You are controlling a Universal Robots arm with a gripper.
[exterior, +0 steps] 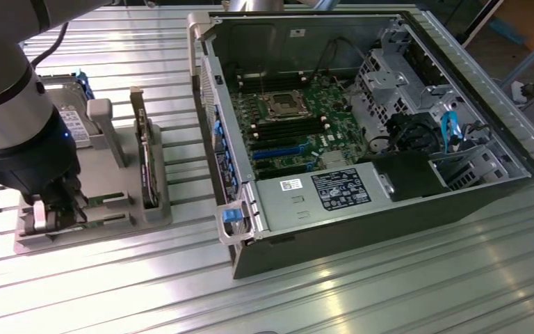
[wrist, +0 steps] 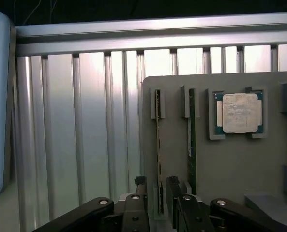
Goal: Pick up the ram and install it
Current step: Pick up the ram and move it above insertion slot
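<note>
No text legible; black label (exterior: 344, 189) and white sticker (exterior: 290, 184) on power supply housing (exterior: 290, 207) too small to read

Silver-grey arm (exterior: 3, 97), black fingers (wrist: 134, 215)

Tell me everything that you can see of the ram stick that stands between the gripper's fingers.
The ram is a long, narrow, thin green circuit board, seen edge-on. It stands on its long edge in the grey holder, and a small grey block grips its far end. A second stick of the same kind stands parallel beside it, apart from it. The open gripper straddles its near end, one finger on each side. Whether they touch it is unclear.
</note>
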